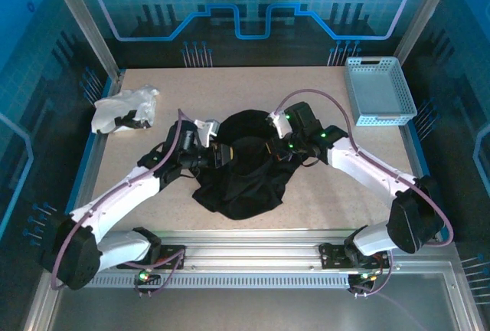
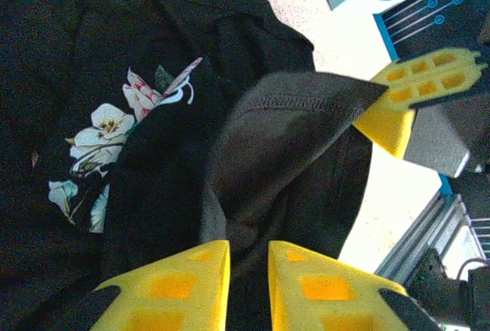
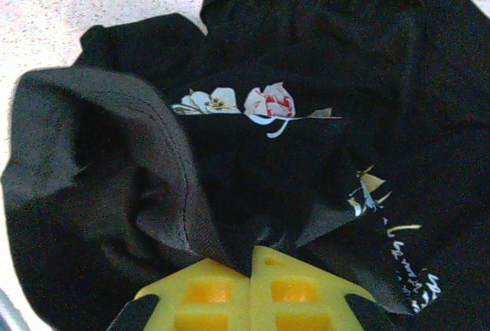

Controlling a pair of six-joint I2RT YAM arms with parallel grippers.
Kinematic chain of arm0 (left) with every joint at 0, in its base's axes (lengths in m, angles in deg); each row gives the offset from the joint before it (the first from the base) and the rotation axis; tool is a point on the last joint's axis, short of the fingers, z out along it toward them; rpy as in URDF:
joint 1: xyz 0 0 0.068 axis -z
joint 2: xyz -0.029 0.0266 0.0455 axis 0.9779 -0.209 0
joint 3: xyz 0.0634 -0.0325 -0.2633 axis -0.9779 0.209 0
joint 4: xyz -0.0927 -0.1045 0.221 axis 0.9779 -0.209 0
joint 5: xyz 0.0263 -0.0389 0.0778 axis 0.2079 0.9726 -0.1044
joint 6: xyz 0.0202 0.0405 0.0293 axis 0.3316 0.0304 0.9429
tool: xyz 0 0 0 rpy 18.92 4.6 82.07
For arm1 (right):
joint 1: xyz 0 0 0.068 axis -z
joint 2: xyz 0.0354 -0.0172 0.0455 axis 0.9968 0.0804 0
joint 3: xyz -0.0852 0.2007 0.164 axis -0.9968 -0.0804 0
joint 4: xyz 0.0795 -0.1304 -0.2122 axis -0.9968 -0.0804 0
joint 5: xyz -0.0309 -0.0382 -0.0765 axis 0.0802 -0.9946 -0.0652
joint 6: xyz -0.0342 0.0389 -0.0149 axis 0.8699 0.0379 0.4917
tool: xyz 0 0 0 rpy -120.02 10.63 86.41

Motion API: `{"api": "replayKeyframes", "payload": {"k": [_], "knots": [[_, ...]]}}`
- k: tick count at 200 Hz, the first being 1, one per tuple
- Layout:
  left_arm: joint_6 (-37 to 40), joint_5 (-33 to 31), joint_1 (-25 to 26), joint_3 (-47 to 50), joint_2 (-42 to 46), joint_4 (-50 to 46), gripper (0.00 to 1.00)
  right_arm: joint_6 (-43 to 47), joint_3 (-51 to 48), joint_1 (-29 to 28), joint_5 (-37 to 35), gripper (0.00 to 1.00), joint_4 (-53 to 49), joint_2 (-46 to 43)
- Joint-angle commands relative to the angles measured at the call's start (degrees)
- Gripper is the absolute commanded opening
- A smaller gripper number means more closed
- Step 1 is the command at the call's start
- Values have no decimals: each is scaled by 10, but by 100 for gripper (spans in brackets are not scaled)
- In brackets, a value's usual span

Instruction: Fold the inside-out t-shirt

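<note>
While left fingers (image 2: pixel 184 289) open and right fingers (image 3: pixel 207 294) clamp it, the t-shirt (image 1: pixel 241 187) lies bunched between.

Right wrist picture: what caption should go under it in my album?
Yellow right gripper pinches the bunched black t-shirt, flower print peeking out.

Mid-frame on the table (image 1: pixel 230 86) the t-shirt (image 1: pixel 241 181) lies heaped, left gripper (image 1: pixel 223 155) on its left part and right gripper (image 1: pixel 270 149) on its right, facing each other, with a crumpled plastic bag at upper left and a tray (image 1: pixel 379 90) at upper right, both well apart from it.
</note>
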Motion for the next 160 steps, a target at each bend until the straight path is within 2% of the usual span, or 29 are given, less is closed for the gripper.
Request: {"api": "replayKeyframes", "payload": {"k": [1,35,94,125,160], "knots": [[-7,21,-4,37,51,22,30,4,16,5,16,0,-18,-5],[9,-3,-4,92,96,36,39,12,13,8,15,0,-23,-6],[84,-112,-4,185,108,137,37,25,17,26,33,0,-30,0],[149,-59,-3,195,65,200,39,26,18,25,38,0,-28,3],[202,-9,-2,149,-4,210,44,26,17,26,42,0,-26,2]]}}
